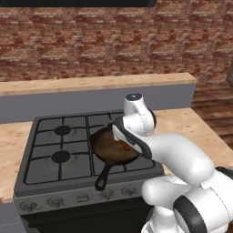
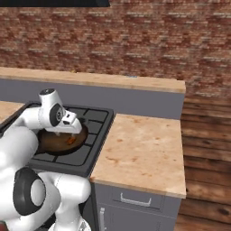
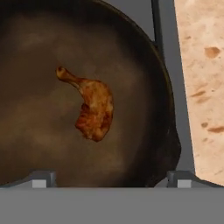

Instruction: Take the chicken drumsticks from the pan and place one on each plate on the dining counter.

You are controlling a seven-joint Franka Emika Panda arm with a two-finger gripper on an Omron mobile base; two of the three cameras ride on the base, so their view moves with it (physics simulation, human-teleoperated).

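In the left base view the arm's white forearm is covering the right side of the pan [image 1: 109, 150], leaving the orange-brown drumstick [image 1: 126, 146] showing as only a small sliver beside it. In the right base view the wrist is hiding the pan's [image 2: 56, 143] far rim and its handle, and the drumstick [image 2: 70, 140] is appearing as a speck too small to make out. The hand view's edges are cutting off the pan's [image 3: 148, 65] left and top, and the gripper [image 3: 112, 179] fingertips are barely clearing the bottom, but their spread is clearly wide.
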